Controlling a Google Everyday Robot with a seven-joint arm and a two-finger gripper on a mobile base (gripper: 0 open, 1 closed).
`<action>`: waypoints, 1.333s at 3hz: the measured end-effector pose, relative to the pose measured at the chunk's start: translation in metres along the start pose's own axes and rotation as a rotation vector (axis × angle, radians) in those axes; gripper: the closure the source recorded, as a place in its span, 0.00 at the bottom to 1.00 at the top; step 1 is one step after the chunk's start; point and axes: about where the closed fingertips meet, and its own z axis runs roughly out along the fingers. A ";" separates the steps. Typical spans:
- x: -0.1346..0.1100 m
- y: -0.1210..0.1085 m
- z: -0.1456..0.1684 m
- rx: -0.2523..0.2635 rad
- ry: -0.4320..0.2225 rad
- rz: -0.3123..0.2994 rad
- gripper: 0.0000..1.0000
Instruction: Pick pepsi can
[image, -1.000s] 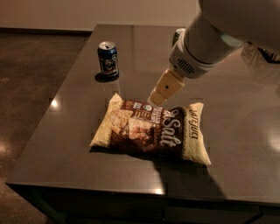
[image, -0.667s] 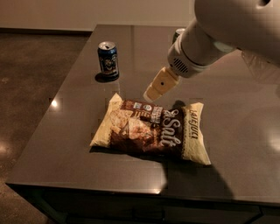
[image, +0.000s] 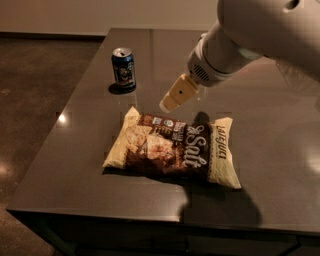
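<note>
The pepsi can (image: 123, 68) stands upright on the dark table (image: 75, 165) near its far left edge; it is dark blue with a silver top and a light graphic. My gripper (image: 168, 104) hangs above the table to the right of the can, apart from it, just over the top edge of a chip bag. Only its pale yellow tip shows, pointing down and left from the white arm (image: 250, 35).
A brown and yellow chip bag (image: 172, 150) lies flat in the middle of the table. The table's left and front edges drop to a dark floor (image: 35, 75). The arm's shadow falls on the front right of the table.
The gripper has moved left and slightly back, closer to the can. The can and chip bag have not moved.
</note>
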 end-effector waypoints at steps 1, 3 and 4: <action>-0.018 -0.008 0.022 -0.001 -0.045 0.057 0.00; -0.071 -0.006 0.084 -0.056 -0.132 0.111 0.00; -0.094 0.000 0.114 -0.086 -0.161 0.122 0.00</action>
